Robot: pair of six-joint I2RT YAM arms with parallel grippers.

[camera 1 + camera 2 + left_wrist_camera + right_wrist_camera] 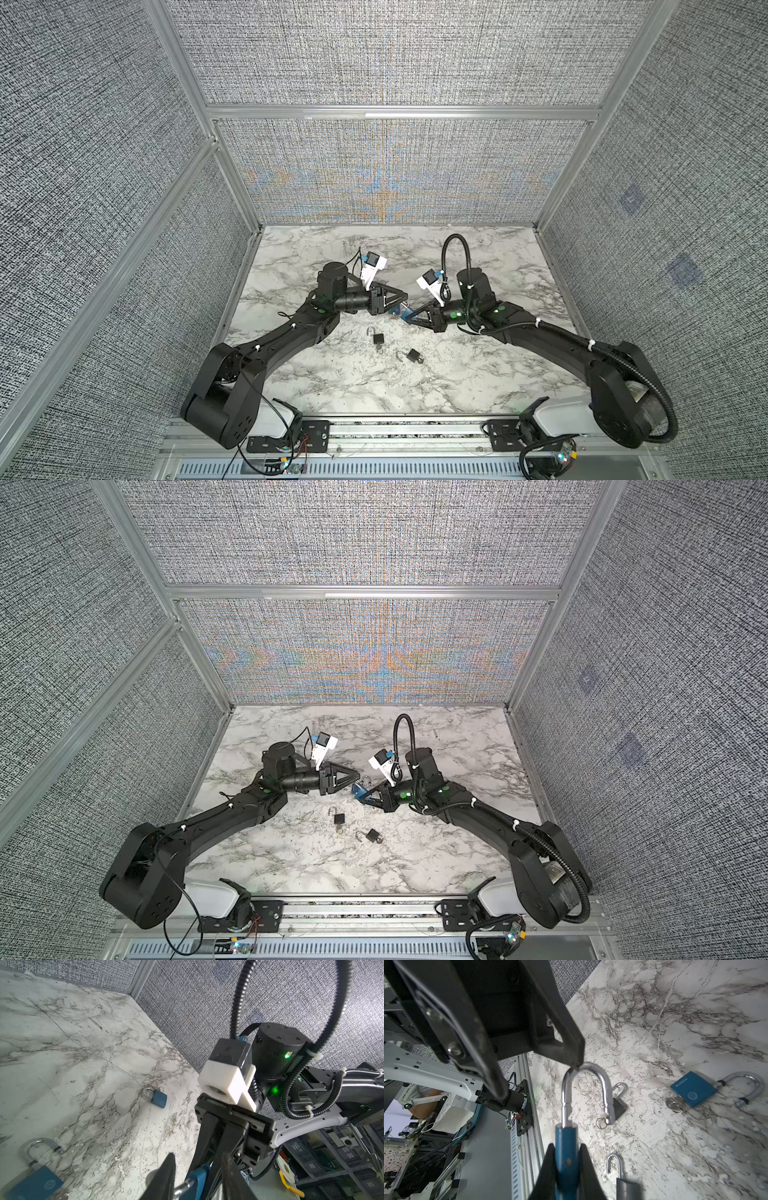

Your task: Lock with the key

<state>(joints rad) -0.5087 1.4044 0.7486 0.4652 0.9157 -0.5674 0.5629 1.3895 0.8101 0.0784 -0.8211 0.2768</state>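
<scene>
At 12 o'clock of black padlocks point(378, 338), blue padlock point(566, 1159) is gripped by right jaws; open shackle point(591, 1068) next to be pressed shut by parted left jaws.

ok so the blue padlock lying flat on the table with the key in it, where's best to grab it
Grip the blue padlock by its flat body, from straight above, pinching across the two bare edges. It lies flat on the table, broad face up, with the key jutting from one edge and the open shackle from another, so only the other two sides look free.
</scene>
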